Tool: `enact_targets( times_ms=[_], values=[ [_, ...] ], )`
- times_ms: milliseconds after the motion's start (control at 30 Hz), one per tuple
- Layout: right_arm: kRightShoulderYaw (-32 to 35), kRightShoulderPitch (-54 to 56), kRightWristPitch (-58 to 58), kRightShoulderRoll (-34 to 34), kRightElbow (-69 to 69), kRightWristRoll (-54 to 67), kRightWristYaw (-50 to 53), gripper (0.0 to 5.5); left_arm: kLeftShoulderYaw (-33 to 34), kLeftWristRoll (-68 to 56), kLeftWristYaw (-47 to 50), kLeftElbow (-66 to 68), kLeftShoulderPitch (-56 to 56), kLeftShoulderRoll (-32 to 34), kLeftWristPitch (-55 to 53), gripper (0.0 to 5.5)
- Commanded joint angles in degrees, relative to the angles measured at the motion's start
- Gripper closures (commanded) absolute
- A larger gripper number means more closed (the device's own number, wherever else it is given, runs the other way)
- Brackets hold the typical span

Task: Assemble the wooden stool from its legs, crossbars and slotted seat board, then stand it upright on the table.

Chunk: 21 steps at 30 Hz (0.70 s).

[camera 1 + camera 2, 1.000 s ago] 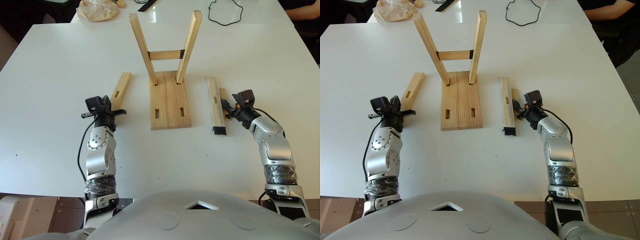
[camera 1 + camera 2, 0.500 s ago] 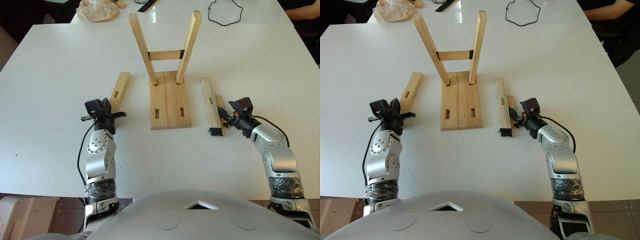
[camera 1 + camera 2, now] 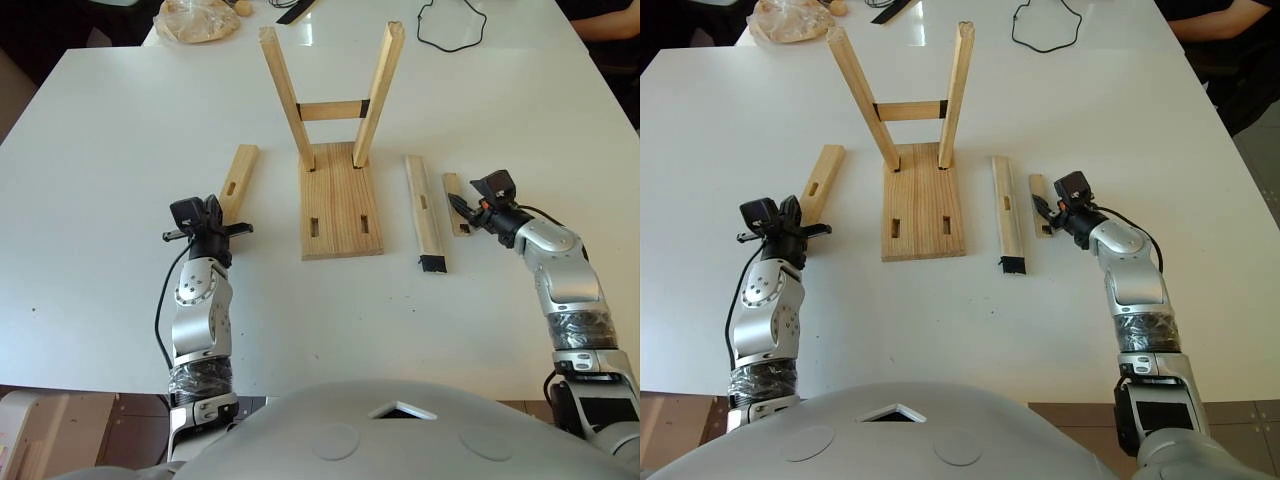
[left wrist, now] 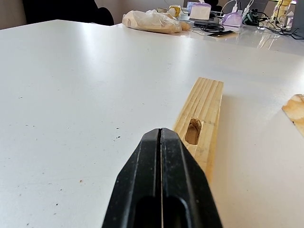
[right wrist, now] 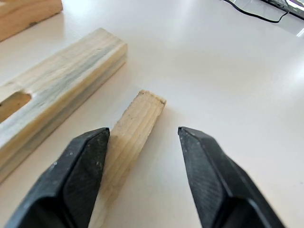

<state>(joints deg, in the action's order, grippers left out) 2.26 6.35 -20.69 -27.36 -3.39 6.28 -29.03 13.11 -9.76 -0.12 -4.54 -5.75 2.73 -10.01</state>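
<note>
A: Where does the stool stand?

B: The seat board [image 3: 340, 205] lies flat in the middle of the bench [image 3: 120, 150]. Two legs rise from its far slots, the left leg [image 3: 287, 95] and the right leg [image 3: 377, 92], and they lean apart towards their tops. A crossbar [image 3: 330, 110] with dark ends joins them. The two near slots [image 3: 314, 227] are open.

A: And the loose pieces?

B: A loose leg [image 3: 238, 182] lies flat to the left of the board, its mortise hole facing up. A second loose leg [image 3: 424, 210] lies to the right of the board, with a dark mark at its near end. A short crossbar [image 3: 457, 203] lies just to the right of that one, close to it but apart.

A: What about the left pincer?

B: The left pincer [image 4: 160, 142] has its fingers pressed together, with nothing between them. It sits low over the bench, at the near end of the left-hand loose leg and pointing along it.

A: The right one?

B: The right pincer [image 5: 142, 132] has its fingers apart, astride the short crossbar. One finger [image 5: 85, 166] is close against the wood, but I cannot tell whether it touches.

A: Anything else?

B: A plastic bag [image 3: 195, 20] lies at the far left and a black cable [image 3: 450, 25] at the far right.
</note>
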Motion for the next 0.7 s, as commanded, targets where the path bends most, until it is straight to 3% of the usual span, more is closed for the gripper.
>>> enact_targets(
  times_ms=[33,233,700],
  values=[
    [1.05,-6.73,-6.24,0.49,11.38,1.49,1.59,2.83,0.18,-0.25,0.58,0.73,-2.51,-0.75,-1.31,5.5],
    [0.66,-13.68,-10.76,3.84,18.05,0.75,6.95,2.83,-0.09,-0.24,0.02,-1.01,-4.52,-0.54,-2.04,5.5],
    [0.17,-18.36,-17.62,8.97,18.02,2.34,11.7,3.0,-0.5,-0.17,0.19,-1.04,-3.7,-0.59,-2.58,5.5]
  ],
)
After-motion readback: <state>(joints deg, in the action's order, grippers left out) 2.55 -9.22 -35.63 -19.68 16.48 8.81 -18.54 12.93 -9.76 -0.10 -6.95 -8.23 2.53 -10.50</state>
